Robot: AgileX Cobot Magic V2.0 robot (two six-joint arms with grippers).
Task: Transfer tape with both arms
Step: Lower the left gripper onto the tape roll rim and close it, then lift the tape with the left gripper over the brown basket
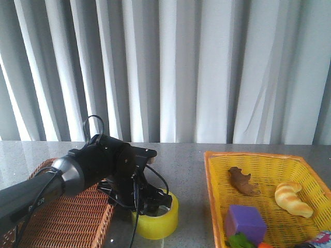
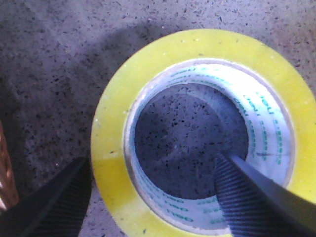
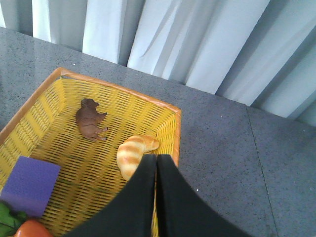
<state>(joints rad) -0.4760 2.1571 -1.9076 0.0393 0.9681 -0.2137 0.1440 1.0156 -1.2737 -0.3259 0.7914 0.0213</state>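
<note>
Standing on the table: two baskets, well apart, with the tape between them.
Table (image 1: 191, 165): grey speckled stone surface, with pale curtains (image 1: 207, 67) behind it.
Yellow basket (image 1: 214, 196): on the robot's right side; it has an orange rim.
Content of yellow basket: a purple cube (image 1: 245, 222), a pale croissant toy (image 1: 292, 199), a small brown animal figure (image 1: 243, 182); at the near edge also something green (image 3: 9, 219) and something orange-red (image 3: 30, 229), which I cannot identify.
Brown wicker basket (image 1: 67, 219): on the robot's left side, partly covered by the left arm; what is inside I cannot tell.
Tape (image 1: 155, 218): lies flat on the table, just beside the brown wicker basket, its hole facing up; white printed core is visible inside.
Left gripper (image 2: 153, 197): jaws spread apart, one finger (image 2: 247, 197) inside the hole of the roll and the other finger (image 2: 54, 202) outside the yellow wall; the wall is between them, but they do not press it.
Right gripper (image 3: 156, 177): the two fingers are closed together, nothing between them; it hangs above the right rim of the yellow basket, near the croissant toy.
</note>
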